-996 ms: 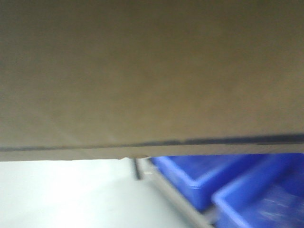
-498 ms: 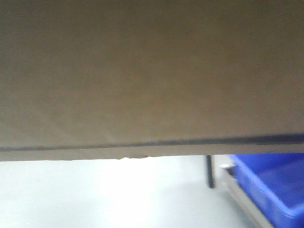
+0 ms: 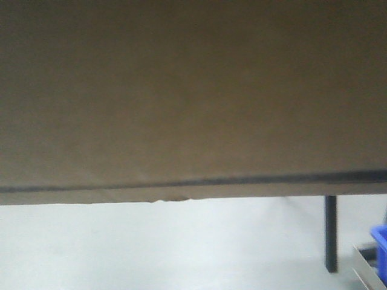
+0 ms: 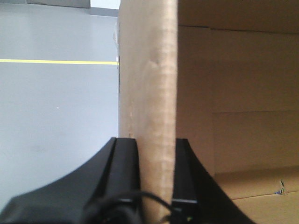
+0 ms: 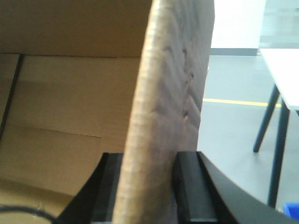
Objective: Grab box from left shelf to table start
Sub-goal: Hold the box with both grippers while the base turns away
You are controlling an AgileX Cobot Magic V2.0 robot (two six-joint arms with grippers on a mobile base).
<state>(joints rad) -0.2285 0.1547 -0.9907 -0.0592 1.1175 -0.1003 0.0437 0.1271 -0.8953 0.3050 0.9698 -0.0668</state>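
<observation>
Grey floor (image 4: 56, 102) behind; left claw (image 4: 154, 149) and right claw (image 5: 149, 158) each pinch a wall of the large brown corrugated cardboard box (image 3: 193, 90), best carried level, squeezed evenly.

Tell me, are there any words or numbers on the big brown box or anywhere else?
No words or numbers can be read in any view.
The box shows only a blurred dark stripe near its lower edge in the front view.
A tiny bluish mark inside the box is too small to read.
</observation>
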